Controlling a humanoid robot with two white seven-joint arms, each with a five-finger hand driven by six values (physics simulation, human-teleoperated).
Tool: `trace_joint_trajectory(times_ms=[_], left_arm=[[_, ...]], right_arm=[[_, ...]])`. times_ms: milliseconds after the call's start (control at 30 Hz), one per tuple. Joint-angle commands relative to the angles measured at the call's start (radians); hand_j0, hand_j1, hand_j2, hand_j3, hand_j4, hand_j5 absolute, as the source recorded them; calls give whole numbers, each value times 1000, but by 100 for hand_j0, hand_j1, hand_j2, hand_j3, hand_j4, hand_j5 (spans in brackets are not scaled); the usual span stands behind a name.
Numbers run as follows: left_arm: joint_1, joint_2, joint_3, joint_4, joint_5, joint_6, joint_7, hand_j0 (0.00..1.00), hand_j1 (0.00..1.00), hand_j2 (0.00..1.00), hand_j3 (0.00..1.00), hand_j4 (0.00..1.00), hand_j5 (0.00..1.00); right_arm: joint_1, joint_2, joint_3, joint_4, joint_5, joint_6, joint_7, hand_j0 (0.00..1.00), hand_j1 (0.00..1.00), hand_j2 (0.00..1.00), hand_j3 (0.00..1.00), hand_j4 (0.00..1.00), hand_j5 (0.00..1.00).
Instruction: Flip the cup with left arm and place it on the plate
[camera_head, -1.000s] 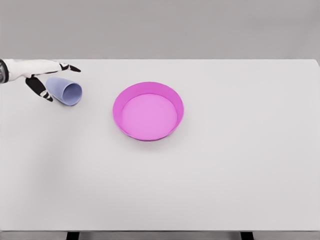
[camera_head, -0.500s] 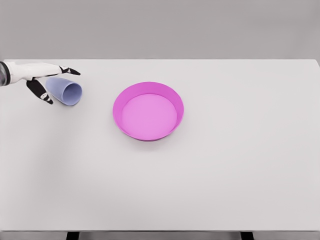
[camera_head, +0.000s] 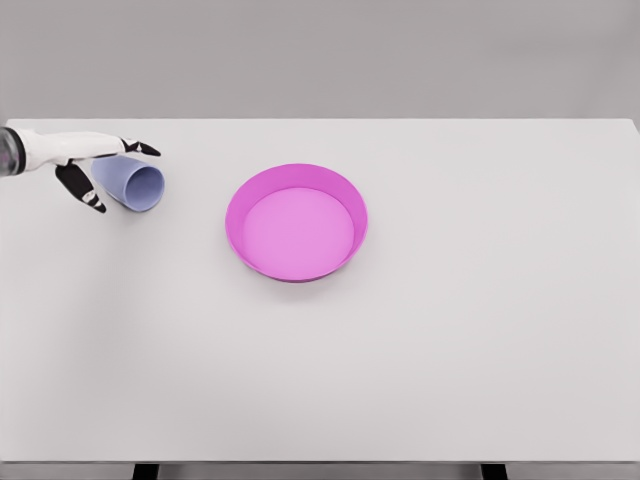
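A pale blue cup (camera_head: 131, 184) lies on its side at the far left of the table, its mouth turned toward the lower right. My left hand (camera_head: 108, 172) reaches in from the left edge and straddles the cup's closed end. Its fingers (camera_head: 140, 148) stretch over the top of the cup, and the thumb (camera_head: 82, 190) hangs down on the near side. The hand is open and has no grip on the cup. A magenta plate (camera_head: 244, 203) with a raised rim sits near the table's middle, well to the right of the cup. The right arm is out of sight.
The white table (camera_head: 450, 330) spans the whole view, with its back edge just behind the hand and its front edge at the bottom of the picture.
My left hand has sunk slightly around the cup, its fingers now lower over the top. Cup and plate have not moved.
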Motion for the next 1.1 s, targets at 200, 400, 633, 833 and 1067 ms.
trace_joint_trajectory(times_ms=[200,400,633,833,1067], left_arm=[[-14,-33,1,44,1,3,0,100,100,100,100,100,100],[-14,-33,-2,44,-16,3,0,100,100,100,100,100,100],[-9,-35,3,43,-37,3,0,82,82,82,82,82,82],[-8,-42,-5,44,-37,3,0,71,71,71,71,71,71],[-3,-41,6,41,-26,3,0,65,65,65,65,65,65]], right_arm=[[0,0,-1,0,0,0,0,100,100,100,100,100,100],[0,0,1,0,0,0,0,100,100,100,100,100,100],[0,0,1,0,0,0,0,100,100,100,100,100,100],[0,0,-1,0,0,0,0,100,100,100,100,100,100],[0,0,-1,0,0,0,0,100,100,100,100,100,100]])
